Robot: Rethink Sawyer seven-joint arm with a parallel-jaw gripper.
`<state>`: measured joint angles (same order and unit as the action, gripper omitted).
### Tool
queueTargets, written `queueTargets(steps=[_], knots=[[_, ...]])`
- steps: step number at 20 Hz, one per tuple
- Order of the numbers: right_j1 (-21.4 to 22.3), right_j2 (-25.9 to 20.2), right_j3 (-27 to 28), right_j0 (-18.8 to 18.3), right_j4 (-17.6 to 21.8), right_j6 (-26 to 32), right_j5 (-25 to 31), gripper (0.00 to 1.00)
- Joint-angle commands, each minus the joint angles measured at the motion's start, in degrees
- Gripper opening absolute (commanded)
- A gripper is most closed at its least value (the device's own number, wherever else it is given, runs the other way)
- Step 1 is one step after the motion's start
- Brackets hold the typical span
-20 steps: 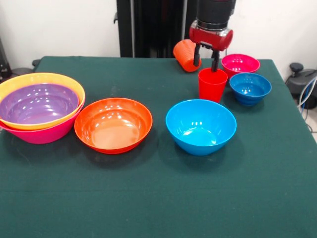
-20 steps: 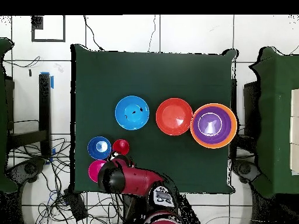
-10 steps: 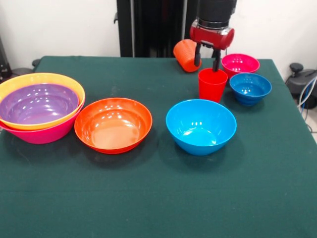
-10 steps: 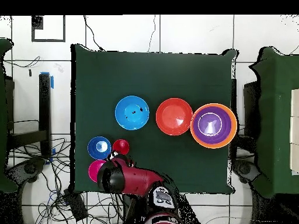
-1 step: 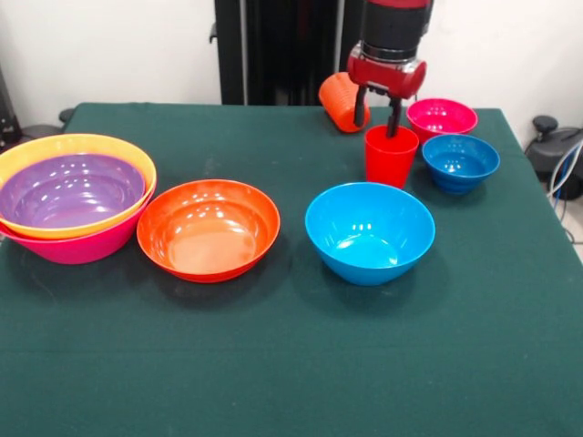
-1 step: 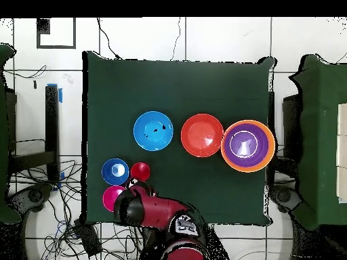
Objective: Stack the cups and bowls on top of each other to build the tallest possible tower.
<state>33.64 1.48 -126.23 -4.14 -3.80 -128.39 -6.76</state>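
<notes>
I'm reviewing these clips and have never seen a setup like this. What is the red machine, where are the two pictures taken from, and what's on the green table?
The red and black machine is a robot arm; its gripper is a two-fingered claw. One picture faces it across the table, the other looks straight down.

On the green cloth-covered table sit glossy plastic dishes: a purple bowl nested in a yellow-orange bowl, itself nested in a pink bowl; a red-orange bowl; a medium blue bowl; a small blue bowl; a small magenta bowl. An orange cup lies tipped over.

The gripper is open, its fingers straddling the rim of an upright red cup, one finger dipping inside. Nothing is lifted.
</notes>
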Motion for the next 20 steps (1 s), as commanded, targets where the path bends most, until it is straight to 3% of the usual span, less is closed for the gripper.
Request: queueTargets(steps=[1,15,20], knots=[[-6.96,-0.58,4.27,1.62,0.73,-7.13,-5.49,1.00],[-13.18,0.61,7.82,3.21,-0.69,-7.44,-10.04,1.00],[-11.72,0.48,7.63,2.21,0.33,-6.25,-8.89,1.00]])
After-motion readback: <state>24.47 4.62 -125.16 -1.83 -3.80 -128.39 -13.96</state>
